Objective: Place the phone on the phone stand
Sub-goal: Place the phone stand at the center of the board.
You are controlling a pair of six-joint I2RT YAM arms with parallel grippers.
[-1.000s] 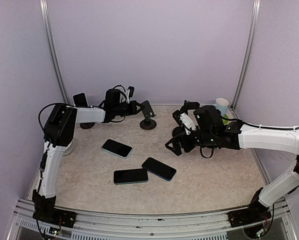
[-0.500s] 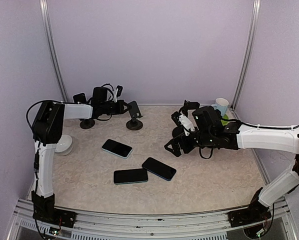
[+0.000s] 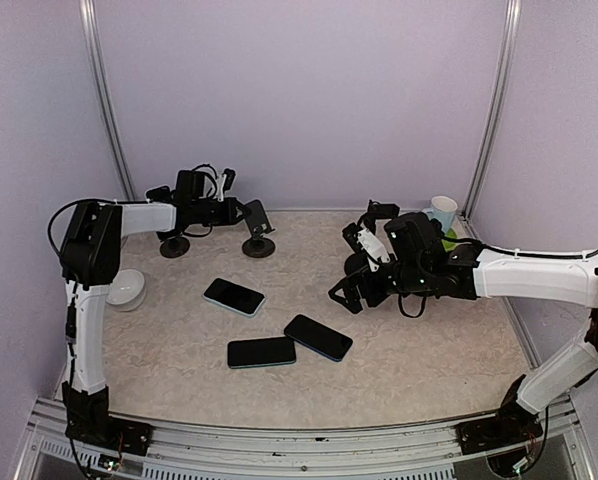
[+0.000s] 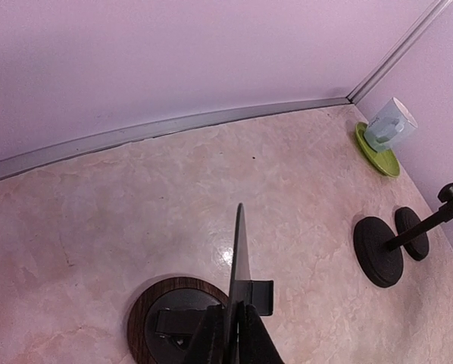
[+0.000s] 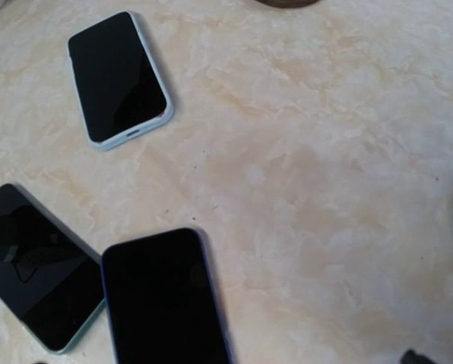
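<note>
Three dark phones lie flat mid-table: one with a pale case (image 3: 233, 296) (image 5: 119, 76), a teal-edged one (image 3: 261, 352) (image 5: 29, 265) and a blue-edged one (image 3: 318, 337) (image 5: 162, 299). My left gripper (image 3: 239, 213) (image 4: 236, 307) is at the back left, shut on the thin upright plate of a phone stand (image 3: 256, 228) (image 4: 238, 258) with a round wood-rimmed base (image 4: 147, 303). My right gripper (image 3: 345, 293) hovers open and empty to the right of the phones. Only one fingertip (image 5: 412, 356) shows in the right wrist view.
A second stand (image 3: 169, 240) is at the far back left. A white bowl (image 3: 127, 289) sits by the left wall. More black stands (image 3: 371, 222) (image 4: 378, 250) are behind my right arm. A cup (image 3: 442, 210) (image 4: 389, 125) on a green plate (image 4: 378, 144) is at the back right corner.
My left gripper has carried the stand to the left along the back wall. My right arm and the three phones have not moved.
</note>
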